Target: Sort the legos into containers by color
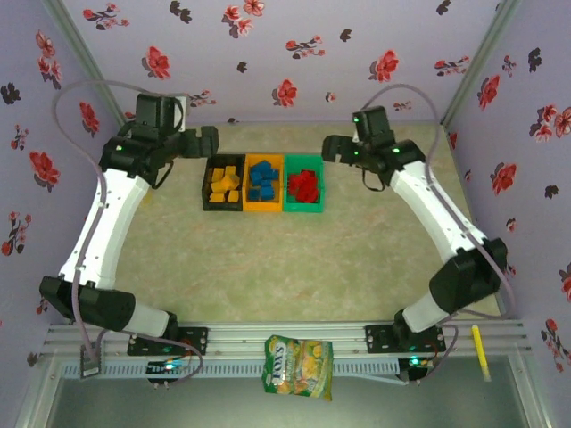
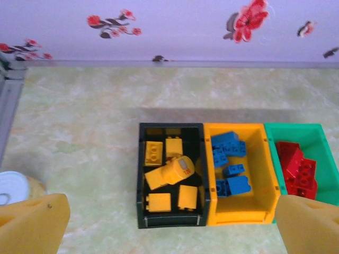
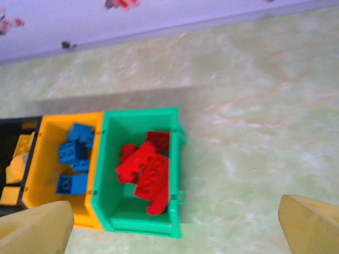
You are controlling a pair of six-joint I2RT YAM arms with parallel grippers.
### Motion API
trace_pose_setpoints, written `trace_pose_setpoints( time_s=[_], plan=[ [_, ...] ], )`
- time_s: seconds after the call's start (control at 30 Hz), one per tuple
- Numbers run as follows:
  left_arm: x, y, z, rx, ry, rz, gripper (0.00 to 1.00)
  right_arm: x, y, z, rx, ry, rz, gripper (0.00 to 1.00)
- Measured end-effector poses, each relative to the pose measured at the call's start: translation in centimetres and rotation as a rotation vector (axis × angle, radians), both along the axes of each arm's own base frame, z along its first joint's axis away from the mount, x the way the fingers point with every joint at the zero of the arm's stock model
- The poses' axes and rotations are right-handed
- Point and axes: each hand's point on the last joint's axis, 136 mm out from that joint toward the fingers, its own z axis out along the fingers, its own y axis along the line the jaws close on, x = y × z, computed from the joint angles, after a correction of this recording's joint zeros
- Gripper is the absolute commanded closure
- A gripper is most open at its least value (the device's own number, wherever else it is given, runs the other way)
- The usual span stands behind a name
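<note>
Three joined containers stand in a row at the table's back middle: black, orange and green. Yellow legos lie in the black bin. Blue legos fill the orange bin, and red legos lie in the green bin. My left gripper hovers just behind and left of the black bin, open and empty, its yellow pads wide apart. Just behind and right of the green bin, my right gripper is also open and holds nothing.
A white-lidded yellowish jar sits on the table left of the bins. A yellow-green snack bag lies on the front rail between the arm bases, and a yellow stick on the rail at the right. Flowered walls close the back and sides.
</note>
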Motion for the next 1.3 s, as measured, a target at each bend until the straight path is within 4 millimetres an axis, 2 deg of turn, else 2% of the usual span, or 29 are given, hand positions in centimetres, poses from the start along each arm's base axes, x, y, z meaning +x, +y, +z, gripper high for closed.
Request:
trace_pose_setpoints(
  time_s=[0.13, 0.27, 0.37, 0.47, 0.63, 0.73, 0.87, 1.0, 1.17, 1.3],
  plan=[
    [-0.2, 2.0, 0.9, 0.022, 0.004, 0.063, 0.00, -1.5, -5.2, 2.7, -0.027, -0.082, -0.134, 0.00],
    [-0.1, 3.9, 0.3, 0.044, 0.017, 0.125, 0.00, -3.1, -9.8, 4.3, -0.054, -0.140, -0.262, 0.00],
    [0.3, 5.6, -2.2, 0.061, 0.039, 0.175, 0.00, -3.7, -13.0, 4.3, -0.104, -0.165, -0.369, 0.00],
    [0.9, 7.6, -6.1, 0.089, 0.087, 0.239, 0.00, -4.1, -15.4, 2.6, -0.174, -0.166, -0.463, 0.00],
    [0.3, 10.0, -14.1, 0.157, 0.134, 0.306, 0.00, -4.5, -17.5, -2.3, -0.282, -0.128, -0.525, 0.00],
    [-0.3, 10.7, -17.9, 0.194, 0.141, 0.308, 0.00, -4.8, -18.9, -3.9, -0.316, -0.110, -0.569, 0.00],
    [-0.5, 11.4, -21.4, 0.223, 0.089, 0.302, 0.00, -4.2, -20.2, -4.9, -0.328, -0.123, -0.613, 0.00],
    [-1.2, 12.3, -24.8, 0.229, 0.034, 0.299, 0.00, -4.0, -20.7, -7.6, -0.329, -0.132, -0.613, 0.01],
    [-2.3, 13.3, -27.3, 0.196, -0.064, 0.305, 0.00, -4.4, -20.5, -11.4, -0.341, -0.130, -0.564, 0.01],
    [-1.8, 13.4, -26.5, 0.153, -0.181, 0.304, 0.00, -3.7, -20.3, -11.5, -0.328, -0.180, -0.535, 0.00]
  ],
)
